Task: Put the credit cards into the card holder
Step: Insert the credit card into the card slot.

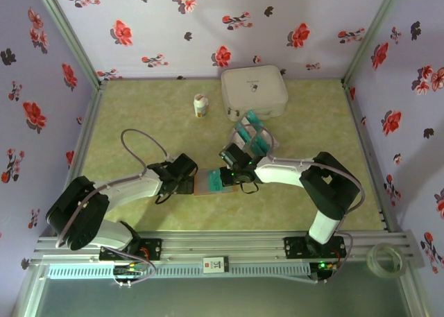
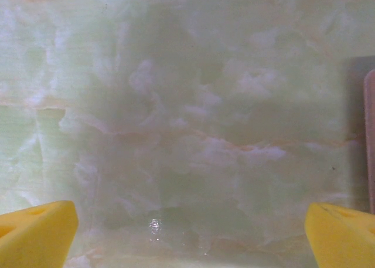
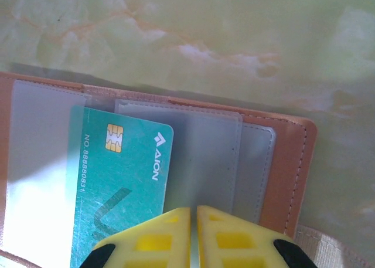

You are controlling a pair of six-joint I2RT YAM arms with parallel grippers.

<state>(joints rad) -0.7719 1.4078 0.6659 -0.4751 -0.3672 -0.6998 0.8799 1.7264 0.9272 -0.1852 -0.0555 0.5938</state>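
Note:
The brown card holder (image 3: 293, 162) lies open on the table, its blue-grey clear pockets (image 3: 202, 156) facing up. One teal credit card (image 3: 120, 186) with a gold chip lies on it, its left edge under a clear pocket. My right gripper (image 3: 193, 212) hovers just over the pockets beside this card, its yellow fingers shut with nothing visible between them. From above, the card holder (image 1: 205, 186) sits between my left gripper (image 1: 186, 177) and my right gripper (image 1: 226, 173). The left gripper (image 2: 190, 236) is open over bare table, the holder's brown edge (image 2: 370, 139) at its right. More teal cards (image 1: 252, 138) stand behind.
The spare cards rest in a clear rack just behind the right gripper. A big white rounded case (image 1: 254, 91) sits at the back, and a small white bottle (image 1: 200, 106) stands to its left. Flowered walls close in the green marbled table (image 1: 139, 123).

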